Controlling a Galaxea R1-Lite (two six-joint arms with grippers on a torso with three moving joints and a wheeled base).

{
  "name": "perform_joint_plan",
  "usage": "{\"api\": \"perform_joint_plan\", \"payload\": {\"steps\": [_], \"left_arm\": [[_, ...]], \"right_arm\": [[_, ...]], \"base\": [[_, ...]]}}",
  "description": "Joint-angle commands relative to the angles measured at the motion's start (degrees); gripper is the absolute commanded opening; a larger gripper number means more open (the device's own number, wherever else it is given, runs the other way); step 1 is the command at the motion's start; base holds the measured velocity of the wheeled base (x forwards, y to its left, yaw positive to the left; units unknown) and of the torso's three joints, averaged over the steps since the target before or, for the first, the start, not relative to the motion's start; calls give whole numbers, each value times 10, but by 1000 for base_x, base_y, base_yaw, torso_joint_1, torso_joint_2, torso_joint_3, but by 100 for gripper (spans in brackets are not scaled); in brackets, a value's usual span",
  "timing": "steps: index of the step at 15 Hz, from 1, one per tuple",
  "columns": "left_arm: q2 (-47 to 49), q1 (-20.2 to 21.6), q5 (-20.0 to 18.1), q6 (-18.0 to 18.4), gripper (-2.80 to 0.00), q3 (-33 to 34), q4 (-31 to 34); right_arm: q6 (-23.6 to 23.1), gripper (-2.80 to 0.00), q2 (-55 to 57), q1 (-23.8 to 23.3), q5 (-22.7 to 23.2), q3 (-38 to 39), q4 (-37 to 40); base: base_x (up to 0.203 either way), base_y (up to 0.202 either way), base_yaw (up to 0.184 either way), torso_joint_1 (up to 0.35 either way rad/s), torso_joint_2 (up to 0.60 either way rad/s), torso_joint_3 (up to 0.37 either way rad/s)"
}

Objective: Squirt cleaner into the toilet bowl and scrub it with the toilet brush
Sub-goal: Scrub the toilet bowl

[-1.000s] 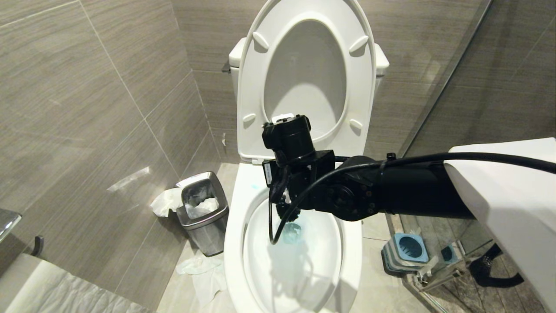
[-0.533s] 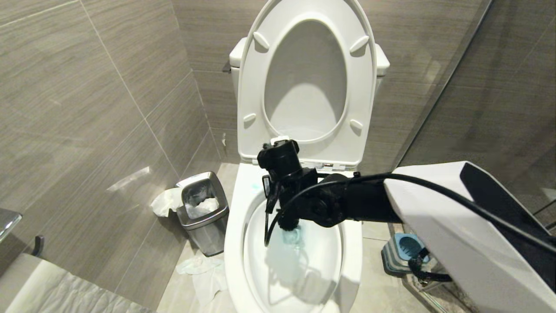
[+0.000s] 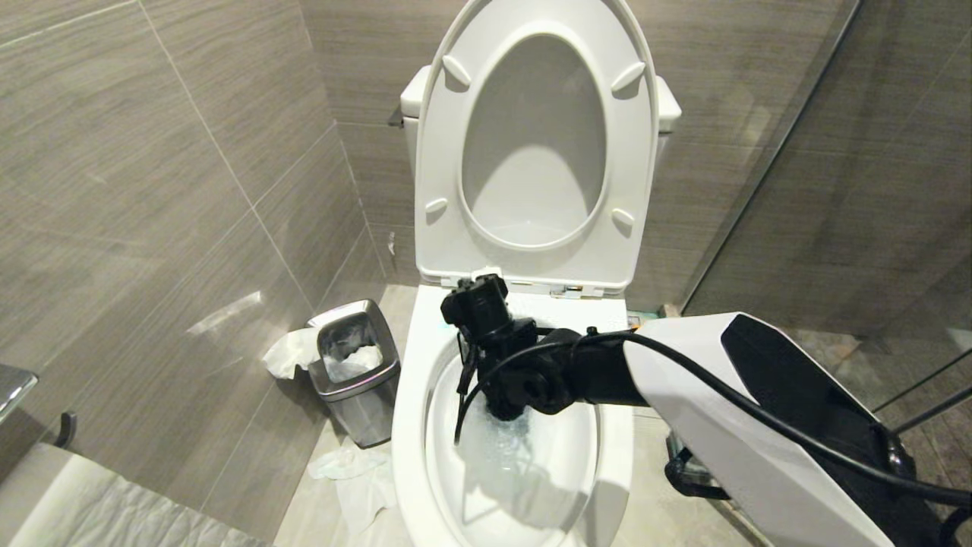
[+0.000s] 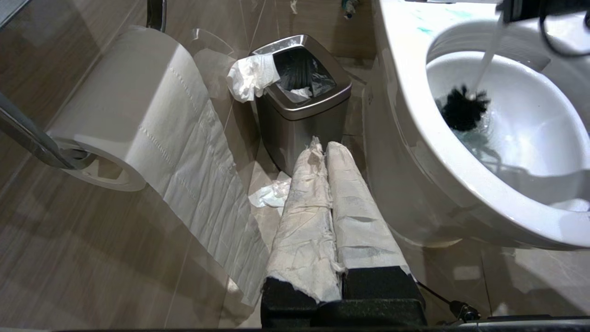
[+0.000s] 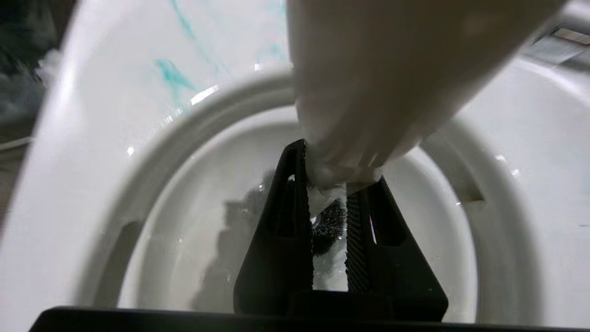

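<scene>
As the right arm has sunk from the middle of the head view toward lower centre over the last second, the right hand (image 3: 505, 406) has gone down into the toilet bowl (image 3: 410, 380) and stays clamped on the white handle of the toilet brush (image 4: 462, 109). The dark bristle head now sits at the waterline, right of centre in the left wrist view, with foam around it. Turquoise cleaner (image 5: 173, 76) streaks the rim, upper left in the right wrist view. Judging by this, squirting is done and scrubbing is under way. The left hand (image 4: 328, 152), paper-wrapped and closed on nothing, hangs near the steel bin (image 4: 302, 115).
</scene>
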Motion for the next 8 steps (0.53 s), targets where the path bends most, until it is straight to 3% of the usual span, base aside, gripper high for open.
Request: {"api": "perform_joint_plan", "payload": {"steps": [1, 4, 8], "left_arm": [[0, 0, 0, 0, -280, 0, 0], [0, 0, 0, 0, -280, 0, 0], [0, 0, 0, 0, -280, 0, 0]], "right_arm": [[0, -280, -79, 9, -19, 1, 16], [0, -280, -162, 28, -40, 2, 59], [2, -280, -135, 32, -43, 1, 62]], "base": [[0, 0, 0, 0, 0, 0], [0, 0, 0, 0, 0, 0], [0, 0, 0, 0, 0, 0]]}}
